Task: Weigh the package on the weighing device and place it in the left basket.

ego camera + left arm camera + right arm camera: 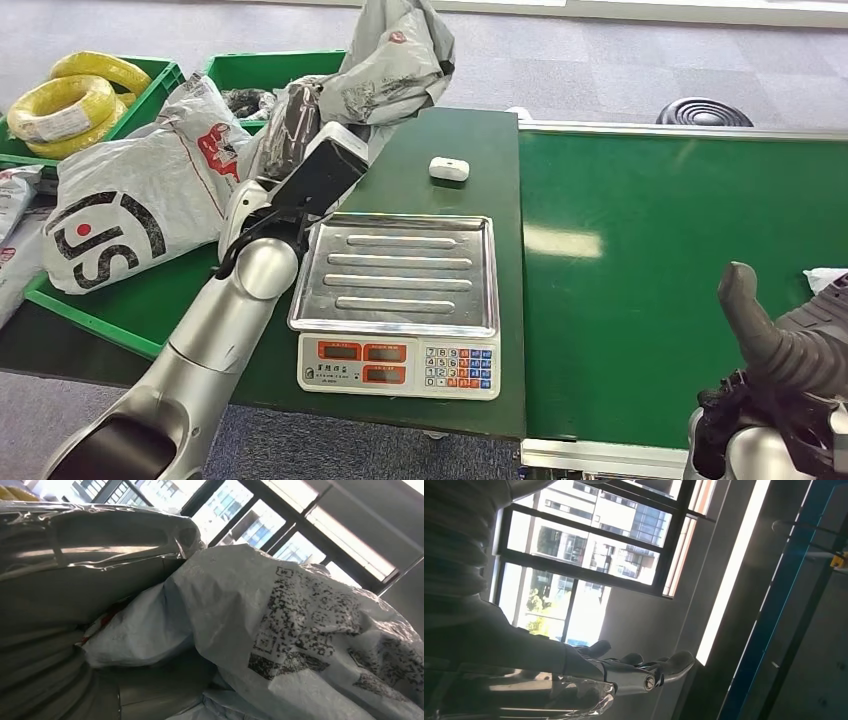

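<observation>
Nearest, at the right edge, the right hand [790,350] hangs with fingers [644,672] loosely spread, holding nothing. The scale [400,300] sits bare in the middle. Beyond it, the left hand [290,130] grips the grey package [395,65] aloft, above the far-left green basket [250,72].

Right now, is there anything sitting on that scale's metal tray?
Empty. The scale's tray shows bare ribbed metal; the grey package is up in the left hand, off toward the green baskets.
</observation>
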You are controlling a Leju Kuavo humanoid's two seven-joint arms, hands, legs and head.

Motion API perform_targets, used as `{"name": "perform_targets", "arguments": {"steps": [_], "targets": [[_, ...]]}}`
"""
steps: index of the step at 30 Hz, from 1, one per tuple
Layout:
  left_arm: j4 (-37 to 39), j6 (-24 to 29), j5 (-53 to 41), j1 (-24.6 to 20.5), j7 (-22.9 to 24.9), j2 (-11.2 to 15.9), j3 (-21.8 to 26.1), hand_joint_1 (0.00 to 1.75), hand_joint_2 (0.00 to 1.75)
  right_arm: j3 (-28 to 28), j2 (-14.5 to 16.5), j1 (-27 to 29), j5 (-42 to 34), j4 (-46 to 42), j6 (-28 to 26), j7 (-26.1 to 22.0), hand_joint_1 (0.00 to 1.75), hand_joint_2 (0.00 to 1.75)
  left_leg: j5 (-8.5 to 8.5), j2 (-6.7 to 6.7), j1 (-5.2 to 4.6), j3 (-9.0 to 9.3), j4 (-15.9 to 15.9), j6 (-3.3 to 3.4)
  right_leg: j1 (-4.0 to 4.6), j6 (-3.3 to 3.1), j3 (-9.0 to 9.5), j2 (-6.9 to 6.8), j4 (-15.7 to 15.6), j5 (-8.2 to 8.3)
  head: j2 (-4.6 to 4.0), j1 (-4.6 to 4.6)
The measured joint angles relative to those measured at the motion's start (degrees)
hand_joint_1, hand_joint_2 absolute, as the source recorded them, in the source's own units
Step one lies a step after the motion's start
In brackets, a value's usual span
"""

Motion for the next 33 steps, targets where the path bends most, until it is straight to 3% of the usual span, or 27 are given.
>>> {"name": "perform_targets", "arguments": {"steps": [3,8,13,19,20,21,23,24,25,28,33], "targets": [[-4.3,3.9,-3.7,-0.4,2.6,1.4,1.8,1.73,1.75,-0.8,1.0,0.4,0.6,-0.5,0.0,0.0,0.00,1.75,0.00,0.04,0.01,0.00,0.0,0.00,0.01,0.00,-0.01,0.01,0.0,0.00,0.00,-0.01],[-7.0,7.3,-20.7,-2.5,13.7,6.1,10.1,1.55,1.75,-2.0,2.6,1.0,1.4,-0.9,0.4,0.2,0.00,1.75,0.00,0.20,0.08,0.04,0.0,-0.01,0.09,-0.02,-0.06,0.17,0.0,0.00,0.00,-0.01],[-2.9,6.8,-22.3,-3.3,13.6,9.4,20.0,1.55,1.75,-2.4,2.7,1.8,1.1,-0.9,-0.7,0.5,0.00,1.75,0.03,0.22,0.09,0.08,0.0,-0.05,0.10,-0.04,-0.04,0.22,0.1,-0.02,0.00,0.00],[-0.9,6.8,-22.8,-3.3,13.4,10.3,23.8,1.50,1.75,-2.5,2.7,2.0,1.0,-0.9,-0.9,0.5,0.00,1.75,0.02,0.21,0.07,0.05,0.0,-0.04,0.07,-0.02,-0.01,0.22,0.0,-0.01,0.00,0.02],[-0.7,6.8,-23.0,-3.3,13.4,10.3,24.0,1.38,1.75,-2.5,2.7,2.0,1.0,-0.9,-0.9,0.5,0.00,1.75,0.02,0.21,0.07,0.05,0.0,-0.04,0.07,-0.02,-0.01,0.22,0.0,0.00,0.00,0.02],[-0.6,6.7,-23.1,-3.3,13.6,10.3,24.2,1.13,1.75,-2.5,2.7,2.0,1.0,-0.9,-0.9,0.5,0.00,1.75,0.02,0.21,0.07,0.04,0.0,-0.04,0.07,-0.02,-0.02,0.22,0.0,0.00,0.00,0.01],[-0.2,5.3,-23.6,-3.3,15.0,10.5,24.5,0.47,1.75,-2.5,2.6,2.4,0.6,-0.9,-1.3,0.5,0.00,1.75,0.01,0.21,0.07,0.05,0.0,-0.04,0.07,-0.02,-0.02,0.22,0.0,-0.01,0.00,0.01],[0.2,3.7,-24.0,-3.2,16.2,10.9,24.7,0.22,1.75,-2.5,2.3,2.9,0.2,-0.9,-1.6,0.4,0.00,1.75,0.01,0.20,0.08,0.04,0.0,-0.04,0.07,-0.02,-0.02,0.21,0.0,-0.01,0.00,0.01],[0.8,1.5,-24.3,-3.1,17.7,11.3,25.0,0.08,1.75,-2.5,1.9,3.6,-0.4,-0.9,-2.0,0.4,0.00,1.75,0.00,0.20,0.08,0.04,0.0,-0.04,0.08,-0.03,-0.02,0.21,0.0,-0.01,0.00,0.01],[3.3,-2.9,-25.7,-1.2,20.9,13.4,26.6,0.00,1.75,-2.3,0.1,6.0,-2.7,-0.8,-2.9,0.3,0.00,1.75,-0.01,0.28,0.09,0.03,-0.1,-0.05,0.10,-0.03,-0.05,0.27,0.0,-0.01,0.00,0.00],[5.9,-2.5,-28.7,5.2,23.3,17.2,31.7,0.00,1.75,-0.6,-3.5,8.1,-4.6,0.4,-3.4,0.3,0.00,1.75,-0.03,0.40,0.10,0.04,-0.1,-0.07,0.11,-0.05,-0.13,0.38,0.0,-0.03,0.00,0.02]]}}
